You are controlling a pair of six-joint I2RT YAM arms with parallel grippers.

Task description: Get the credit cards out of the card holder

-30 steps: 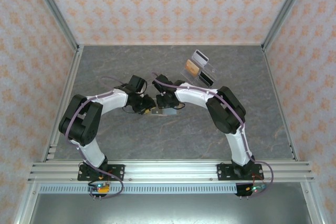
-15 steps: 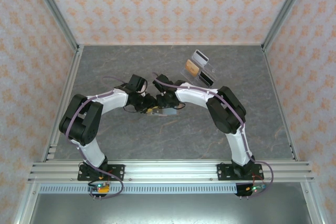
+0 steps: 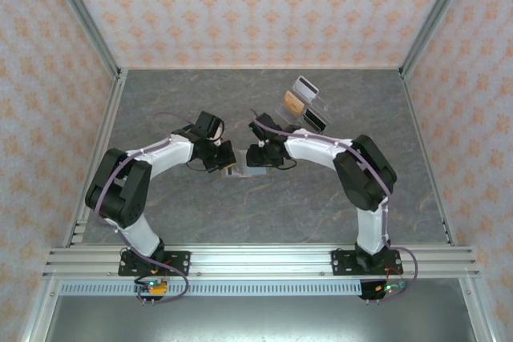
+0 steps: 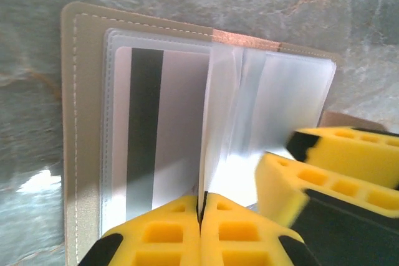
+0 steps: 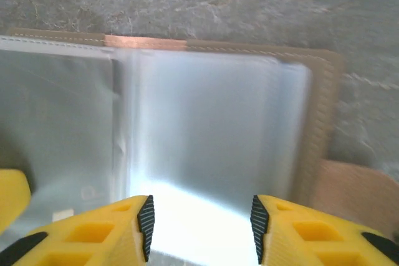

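Note:
The card holder [image 4: 80, 98] lies open on the grey table, with taupe edges and clear sleeves inside. A whitish credit card [image 4: 181, 123] with a black stripe sits in its left sleeve. My left gripper [image 4: 202, 199] is shut on the lower edge of a clear sleeve page [image 4: 221, 123], which stands up from the spine. My right gripper [image 5: 199, 216] is open just above the sleeves on the card holder's [image 5: 325, 123] right half, holding nothing. In the top view the left gripper [image 3: 227, 164] and right gripper [image 3: 255, 158] meet over the card holder [image 3: 247, 173].
A clear acrylic slanted stand [image 3: 307, 105] stands at the back right of the table with a tan-orange item in one slot. The right gripper's yellow fingers [image 4: 349, 154] crowd the left wrist view. Patterned walls and metal rails enclose the table.
The left gripper has closed onto the clear sleeve page. The right gripper has opened wider, and the right arm's elbow has swung to the right.

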